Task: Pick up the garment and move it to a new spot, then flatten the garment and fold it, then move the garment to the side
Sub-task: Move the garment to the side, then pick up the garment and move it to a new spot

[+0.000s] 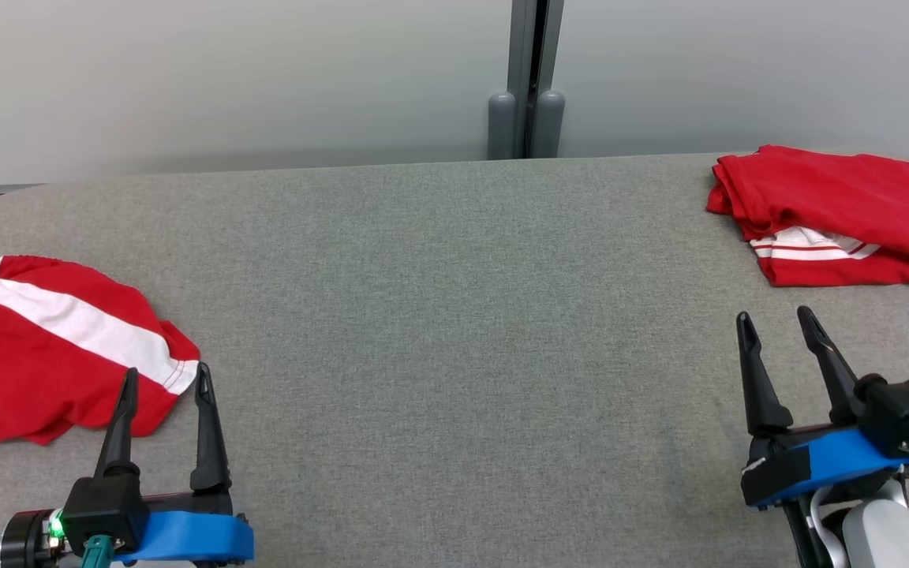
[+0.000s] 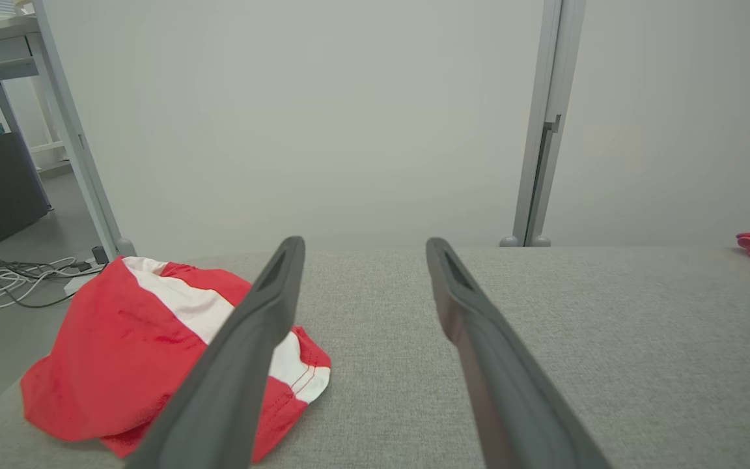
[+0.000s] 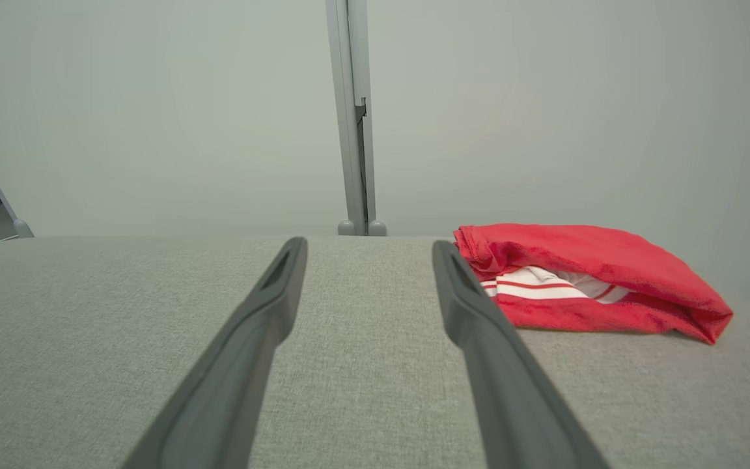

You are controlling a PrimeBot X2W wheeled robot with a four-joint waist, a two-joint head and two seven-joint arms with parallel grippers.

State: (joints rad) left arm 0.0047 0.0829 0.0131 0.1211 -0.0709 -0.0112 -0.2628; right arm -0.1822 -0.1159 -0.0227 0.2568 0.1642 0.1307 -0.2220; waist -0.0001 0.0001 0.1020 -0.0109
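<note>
Left tool (image 1: 166, 371) and right tool (image 1: 774, 314) both gape, empty. The crumpled garment (image 1: 28, 347) lies on the desk (image 1: 454, 315) just ahead-left of the left tool. It looks light and limp, so pinch the near striped hem.

Centre of frame: wide stretch of grey table (image 1: 454, 315), open for passing. Lower left edge blocked by a loose red garment (image 1: 44, 347). Upper right corner taken by a folded red garment (image 1: 833, 213). Top closed off by a wall panel (image 1: 226, 79) behind the table's far edge.
</note>
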